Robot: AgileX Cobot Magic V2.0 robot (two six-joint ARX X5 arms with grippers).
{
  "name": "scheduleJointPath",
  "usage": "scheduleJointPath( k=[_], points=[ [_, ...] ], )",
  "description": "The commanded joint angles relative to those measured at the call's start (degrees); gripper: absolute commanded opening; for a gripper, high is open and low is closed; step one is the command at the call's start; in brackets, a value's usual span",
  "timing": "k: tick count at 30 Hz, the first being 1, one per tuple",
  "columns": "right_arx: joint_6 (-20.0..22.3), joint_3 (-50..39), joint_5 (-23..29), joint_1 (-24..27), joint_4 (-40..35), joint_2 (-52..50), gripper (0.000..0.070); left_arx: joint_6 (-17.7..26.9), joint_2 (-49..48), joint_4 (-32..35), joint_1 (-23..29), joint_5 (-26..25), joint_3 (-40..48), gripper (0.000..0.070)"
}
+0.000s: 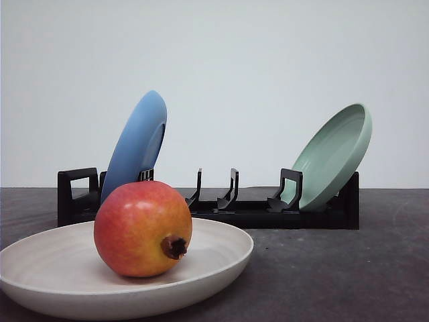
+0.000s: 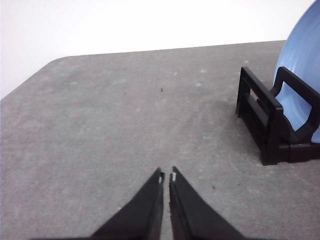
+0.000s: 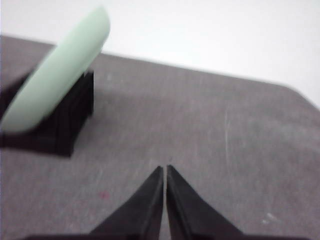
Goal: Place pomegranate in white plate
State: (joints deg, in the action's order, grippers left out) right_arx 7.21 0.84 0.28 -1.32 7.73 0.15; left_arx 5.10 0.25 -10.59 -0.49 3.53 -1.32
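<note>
Nearest you, the pomegranate [image 1: 143, 229] sat in the white plate [image 1: 47, 265], crown facing forward. Behind stood the black dish rack [image 1: 221, 204], holding the blue plate [image 1: 136, 143] and pale green plate [image 1: 333, 156]. Your left gripper [image 2: 167, 176] and right gripper [image 3: 165, 169] were pinched together, empty, above bare table [image 2: 110, 125].

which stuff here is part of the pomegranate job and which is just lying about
Part of the job: pomegranate, already resting in the white plate.

Just lying about: blue plate, pale green plate, and the black dish rack that holds both.
</note>
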Motion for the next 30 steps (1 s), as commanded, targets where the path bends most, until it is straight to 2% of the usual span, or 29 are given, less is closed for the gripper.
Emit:
scheduleJointPath(
  k=[1,4,12,15,30],
  points=[
    [0.63,-0.2,0.48,0.11,0.16,0.05,0.0003,0.17,-0.09,-0.08,0.0,-0.07,0.66,0.0],
    [0.71,-0.2,1.96,0.25,2.52,0.05,0.0003,0.17,-0.09,-0.09,0.0,-0.07,0.66,0.0],
    [0.98,-0.2,2.17,1.99,2.44,0.05,0.0003,0.17,-0.09,-0.09,0.0,-0.07,0.66,0.0],
    [-1.26,-0.2,2.12,2.79,2.19,0.05,0.0003,0.17,-0.09,-0.09,0.0,-0.07,0.66,0.0],
    [-1.21,-0.2,2.18,3.08,0.91,0.05,0.0003,0.17,-0.09,-0.09,0.0,-0.07,0.66,0.0]
  ],
)
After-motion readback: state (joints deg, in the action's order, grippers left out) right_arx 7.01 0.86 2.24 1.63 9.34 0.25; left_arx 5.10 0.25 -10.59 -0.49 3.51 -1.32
